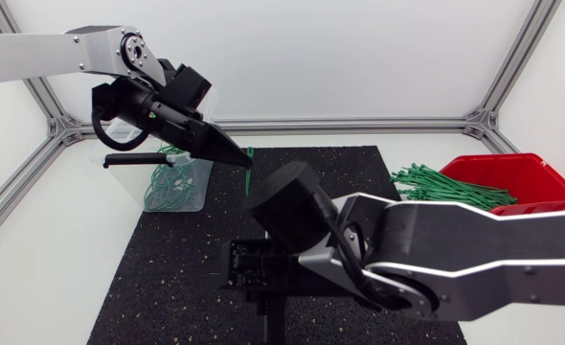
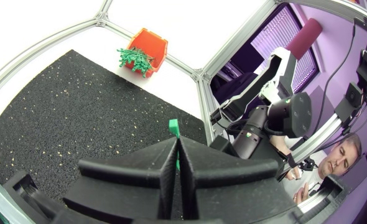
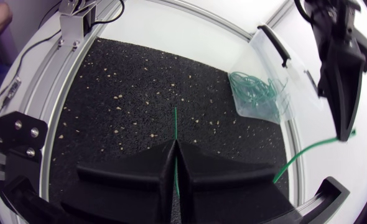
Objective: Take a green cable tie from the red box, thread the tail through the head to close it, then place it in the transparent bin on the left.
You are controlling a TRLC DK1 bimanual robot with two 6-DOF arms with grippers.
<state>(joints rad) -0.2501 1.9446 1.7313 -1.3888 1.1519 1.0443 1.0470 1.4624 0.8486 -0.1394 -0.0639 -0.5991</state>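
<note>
With the left hand and right hand both clenched on the green cable tie, line its tail up squarely with what looks like the head before pushing.

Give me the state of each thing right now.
left gripper: shut on tie.
right gripper: shut on tie.
tie: held by both grippers; not closed.
red box: open, heaped with spare ties, some over its edge.
bin: holds looped ties.
</note>
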